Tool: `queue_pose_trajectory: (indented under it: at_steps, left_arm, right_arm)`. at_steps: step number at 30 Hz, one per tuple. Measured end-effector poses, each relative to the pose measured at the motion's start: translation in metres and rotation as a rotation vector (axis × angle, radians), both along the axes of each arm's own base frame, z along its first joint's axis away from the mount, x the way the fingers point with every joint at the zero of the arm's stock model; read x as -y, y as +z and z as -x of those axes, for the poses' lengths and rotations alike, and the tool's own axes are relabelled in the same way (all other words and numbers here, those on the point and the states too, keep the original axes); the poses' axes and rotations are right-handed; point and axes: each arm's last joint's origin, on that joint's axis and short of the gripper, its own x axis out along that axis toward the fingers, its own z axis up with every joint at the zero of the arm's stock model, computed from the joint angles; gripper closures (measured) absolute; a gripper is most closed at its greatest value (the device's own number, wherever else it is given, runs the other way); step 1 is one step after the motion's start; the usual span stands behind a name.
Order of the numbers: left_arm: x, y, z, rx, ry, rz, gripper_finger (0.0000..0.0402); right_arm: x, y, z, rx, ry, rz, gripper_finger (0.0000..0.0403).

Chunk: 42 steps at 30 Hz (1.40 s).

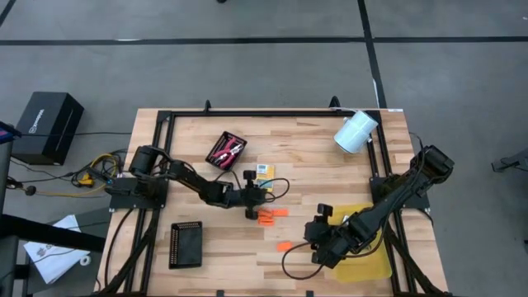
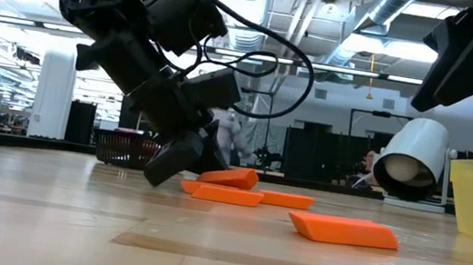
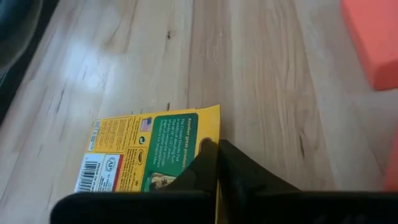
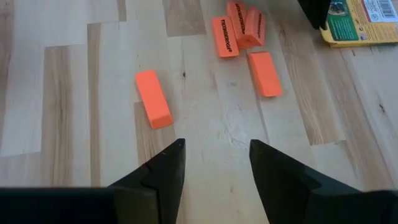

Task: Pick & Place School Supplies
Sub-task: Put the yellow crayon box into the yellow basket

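A flat yellow crayon box with a green panel (image 3: 149, 152) lies near the table's middle (image 1: 264, 172). My left gripper (image 3: 216, 144) reaches in from the table's left (image 1: 252, 194) and is shut at the box's edge. Several orange stubby pieces (image 4: 239, 28) lie in a small heap just nearside of it (image 1: 268, 216). One lone piece (image 4: 153, 98) lies apart (image 1: 285, 246). My right gripper (image 4: 216, 146) is open and hovers above bare wood by the lone piece (image 1: 318, 239). Red-handled scissors (image 1: 228, 150) rest in a black mesh tray. My left gripper has the crayon box by one short edge, near a corner (image 3: 214, 127). A thin yellow strip shows between the two dark fingers (image 3: 196, 171). The fingers slant down at the box from the table's left. The box lies on the wood.
A second black mesh tray (image 1: 186, 245) sits at the near left. A translucent yellow bin (image 1: 367, 252) lies under my right arm at the near right. A white lamp (image 1: 356, 132) lies at the far right. Black rails frame the table (image 1: 272, 113).
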Motion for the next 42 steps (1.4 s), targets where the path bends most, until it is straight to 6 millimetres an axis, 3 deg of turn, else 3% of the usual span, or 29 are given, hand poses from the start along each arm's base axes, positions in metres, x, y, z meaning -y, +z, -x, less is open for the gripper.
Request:
queue_pose_trajectory:
  at_steps: [5,9,16,27,42]
  left_arm:
    - [0.012,0.019,0.001,0.021,-0.063,-0.008,0.0401]
    - [0.025,0.055,-0.003,0.152,-0.117,0.013,0.0401]
    - [0.042,0.095,-0.009,0.264,-0.191,-0.003,0.0401]
    - [0.047,0.124,-0.027,0.336,-0.240,-0.020,0.0401]
    - [0.066,0.165,-0.041,0.453,-0.346,-0.016,0.0401]
  right_arm:
    - [-0.001,0.001,-0.001,0.009,0.014,0.001,0.0238]
    - [0.000,0.003,-0.001,0.031,0.003,0.021,0.0238]
    - [0.002,0.019,0.005,0.133,-0.027,0.073,0.0238]
    - [0.006,0.060,0.039,0.293,-0.044,0.096,0.0231]
    - [0.017,0.058,0.036,0.244,-0.071,0.123,0.0206]
